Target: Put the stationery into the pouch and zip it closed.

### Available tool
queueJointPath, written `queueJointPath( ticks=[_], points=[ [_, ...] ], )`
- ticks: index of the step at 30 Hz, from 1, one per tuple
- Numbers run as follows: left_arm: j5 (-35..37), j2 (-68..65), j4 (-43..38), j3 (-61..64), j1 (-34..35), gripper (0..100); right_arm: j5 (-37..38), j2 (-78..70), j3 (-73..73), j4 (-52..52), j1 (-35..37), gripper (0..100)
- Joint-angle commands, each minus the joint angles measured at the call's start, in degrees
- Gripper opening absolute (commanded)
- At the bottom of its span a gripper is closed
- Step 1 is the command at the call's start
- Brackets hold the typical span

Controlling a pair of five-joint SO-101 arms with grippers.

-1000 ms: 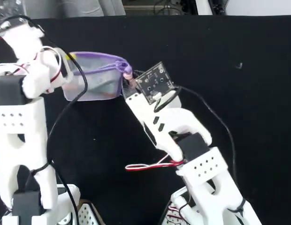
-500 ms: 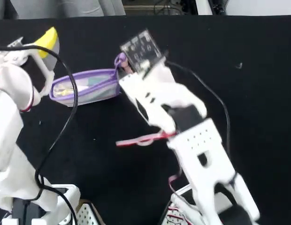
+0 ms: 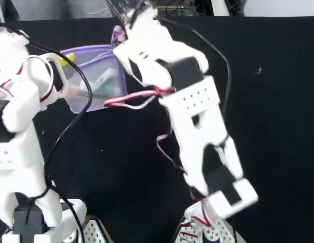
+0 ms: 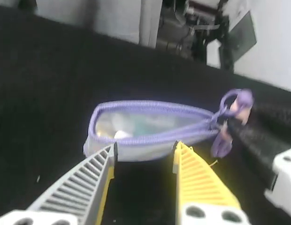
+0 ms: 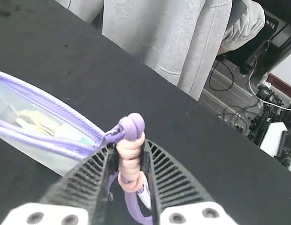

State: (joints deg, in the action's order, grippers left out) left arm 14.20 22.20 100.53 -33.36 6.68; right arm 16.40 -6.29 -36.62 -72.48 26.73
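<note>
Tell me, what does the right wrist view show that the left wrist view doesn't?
Right wrist view: the right hand up close, shut on the zip pull. Left wrist view: the left hand, open at the near side of the pouch, and the zip opening from end to end. Both: that purple pouch, unzipped, with stationery inside, and the black table.

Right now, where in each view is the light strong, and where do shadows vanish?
High view: white arms bright against the black table, no clear shadows. Left wrist view: light passes through the translucent purple-zippered pouch. Right wrist view: the right arm's fingers and the purple zip pull they clamp are evenly lit, without glare.
</note>
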Motion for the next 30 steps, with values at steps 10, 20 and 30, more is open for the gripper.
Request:
queueJointPath(
  ticks=[10, 20, 30],
  points=[
    [0.3, 0.9, -5.5, 12.3, -0.2, 21, 8.5, -12.5, -28.4, -18.8, -13.4, 1.1],
    [0.0, 0.9, -13.0, 23.3, -9.9, 21, 17.5, -10.0, -29.1, -28.7, -25.4, 1.1],
    [-3.8, 0.9, -15.1, 27.2, -10.6, 21, 23.8, 2.7, -17.1, -28.7, -26.9, 1.1]
  ],
)
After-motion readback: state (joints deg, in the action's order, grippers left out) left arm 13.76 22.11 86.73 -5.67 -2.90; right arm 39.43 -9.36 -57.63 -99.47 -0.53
